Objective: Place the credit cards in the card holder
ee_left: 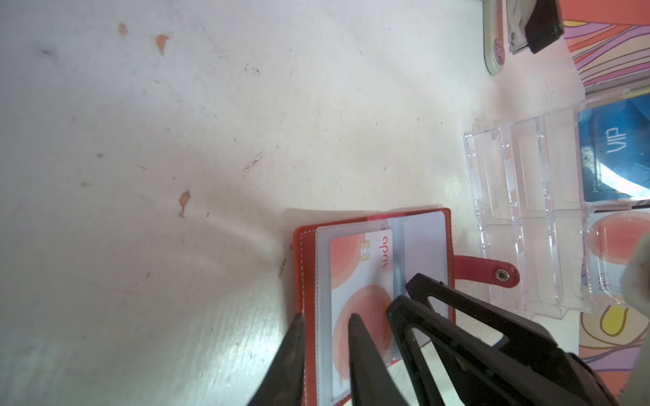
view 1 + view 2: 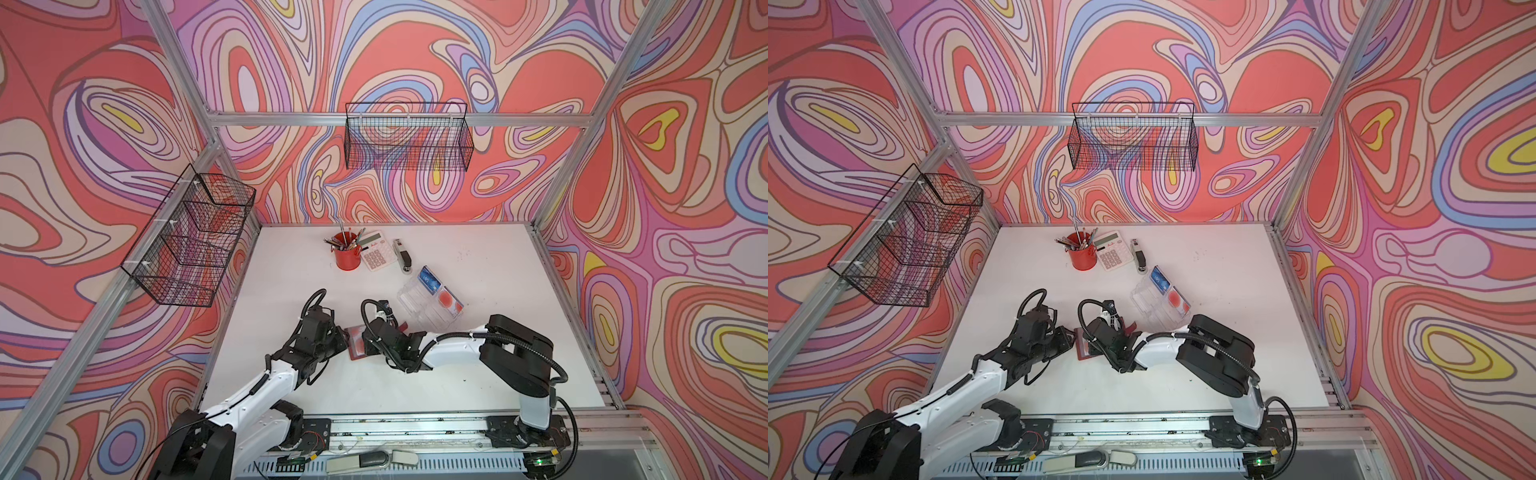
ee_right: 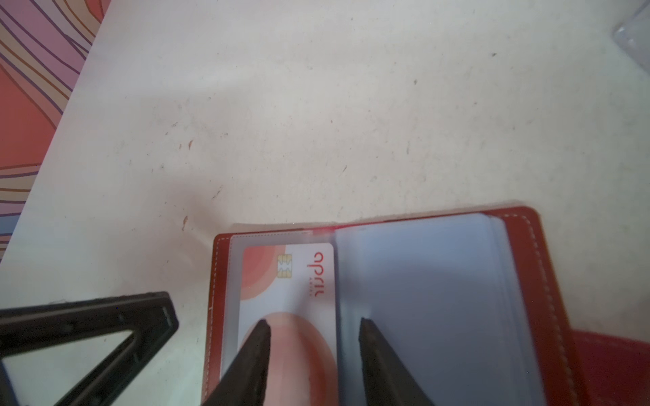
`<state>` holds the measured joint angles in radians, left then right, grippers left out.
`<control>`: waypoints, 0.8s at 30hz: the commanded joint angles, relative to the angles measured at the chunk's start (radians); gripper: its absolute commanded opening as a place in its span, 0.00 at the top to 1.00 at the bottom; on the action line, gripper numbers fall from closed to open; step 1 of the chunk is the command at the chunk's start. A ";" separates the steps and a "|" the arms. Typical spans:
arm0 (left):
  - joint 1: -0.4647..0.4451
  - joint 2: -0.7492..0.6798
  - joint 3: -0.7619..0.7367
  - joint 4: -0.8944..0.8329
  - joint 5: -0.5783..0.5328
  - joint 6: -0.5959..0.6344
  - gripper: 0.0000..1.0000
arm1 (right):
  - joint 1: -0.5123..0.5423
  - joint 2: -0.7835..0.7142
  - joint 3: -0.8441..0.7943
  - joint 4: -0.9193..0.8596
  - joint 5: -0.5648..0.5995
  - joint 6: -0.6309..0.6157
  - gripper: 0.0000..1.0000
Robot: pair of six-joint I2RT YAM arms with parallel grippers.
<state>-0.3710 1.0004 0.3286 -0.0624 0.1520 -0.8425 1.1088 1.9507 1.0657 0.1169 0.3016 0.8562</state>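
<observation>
Left gripper (image 1: 326, 316) narrow astride outer edge of red card holder (image 1: 306, 267), grip unclear; right gripper (image 3: 313, 321) unclenched over its sleeved chip card (image 3: 299, 281): stiff, slick, probably best pinched by a short edge.

The left arm (image 2: 249, 390) and right arm (image 2: 453, 353) rose from the lower edge in both top views and bent inward, wrists tipped down near the frame's middle. The left pincer (image 1: 326, 318) had its jaws a narrow gap apart. The right pincer (image 3: 313, 321), just beside it, had its jaws set wider.
</observation>
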 commanded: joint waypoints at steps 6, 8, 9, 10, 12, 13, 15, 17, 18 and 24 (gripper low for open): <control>0.008 0.076 -0.021 -0.005 -0.011 -0.015 0.94 | 0.024 0.051 0.020 0.010 0.004 0.028 0.56; 0.007 0.112 -0.030 0.063 0.037 -0.015 0.95 | 0.031 0.059 0.028 0.010 0.003 0.030 0.56; 0.008 0.136 -0.036 0.102 0.058 -0.019 0.96 | 0.034 0.062 0.031 0.010 0.003 0.032 0.56; 0.009 0.158 -0.039 0.127 0.070 -0.023 0.98 | 0.038 0.065 0.035 0.010 0.003 0.032 0.56; 0.008 0.196 -0.036 0.160 0.081 -0.029 1.00 | 0.040 0.069 0.044 0.006 0.000 0.031 0.56; 0.008 0.216 -0.035 0.171 0.083 -0.030 1.00 | 0.043 0.073 0.048 0.007 0.000 0.029 0.56; 0.008 0.248 -0.030 0.189 0.094 -0.033 1.00 | 0.048 0.079 0.057 0.006 -0.002 0.025 0.56; 0.009 0.269 -0.028 0.210 0.105 -0.036 1.00 | 0.052 0.090 0.069 0.006 -0.007 0.021 0.57; 0.007 0.276 -0.028 0.215 0.108 -0.038 1.00 | 0.055 0.095 0.078 0.003 -0.012 0.019 0.57; 0.008 0.260 -0.016 0.144 0.054 -0.033 1.00 | 0.059 0.099 0.080 0.025 -0.018 0.017 0.60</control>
<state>-0.3599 1.2507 0.3088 0.1734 0.2302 -0.8684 1.1458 2.0209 1.1313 0.1188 0.3336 0.8696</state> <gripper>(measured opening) 0.046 0.406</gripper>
